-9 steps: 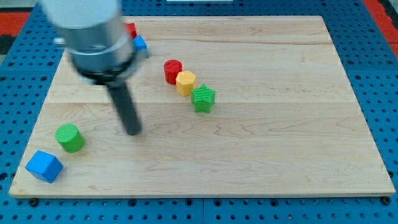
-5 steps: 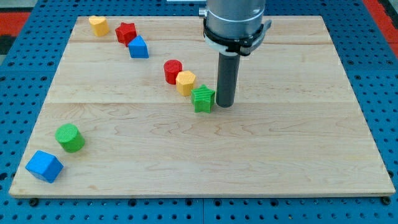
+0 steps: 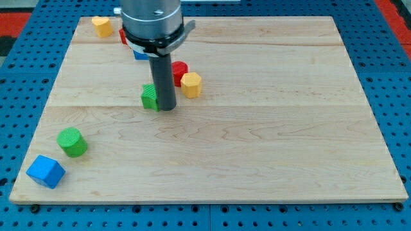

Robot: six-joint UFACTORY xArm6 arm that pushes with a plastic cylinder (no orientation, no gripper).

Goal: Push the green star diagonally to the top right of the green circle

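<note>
Against the green star's right side, my tip stands upright.

The arm's rod stands upright, my tip resting on the board.

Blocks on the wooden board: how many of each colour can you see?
Green: 2, the green star and green circle
Yellow: 2
Red: 2, both partly hidden
Blue: 2, one mostly hidden
Total: 8
</note>
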